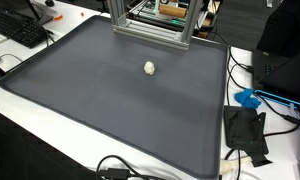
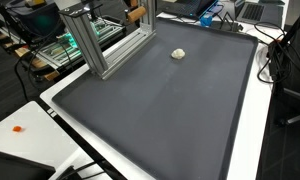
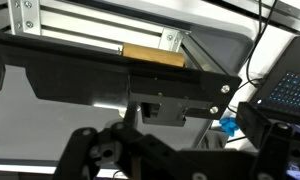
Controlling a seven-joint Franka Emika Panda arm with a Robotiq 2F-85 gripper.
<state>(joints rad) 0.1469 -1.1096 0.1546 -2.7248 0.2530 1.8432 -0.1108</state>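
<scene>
A small white lump [image 1: 150, 68] lies on the dark grey mat [image 1: 100, 120], towards its far side; it also shows in an exterior view [image 2: 178, 54] on the same mat [image 2: 160, 120]. No arm or gripper shows in either exterior view. In the wrist view my gripper [image 3: 185, 150] shows only as dark, close, blurred black links along the bottom. Its fingertips cannot be made out, and nothing is seen between them. Beyond it are black brackets, an aluminium frame [image 3: 90, 35] and a wooden block [image 3: 153, 54].
The aluminium frame [image 1: 150, 25] stands at the mat's far edge and shows in both exterior views [image 2: 95, 40]. A blue object [image 1: 248, 98], black pouch [image 1: 245, 132] and cables lie beside the mat. A keyboard [image 1: 20, 30] is at the corner. An orange dot [image 2: 17, 128] marks the white table.
</scene>
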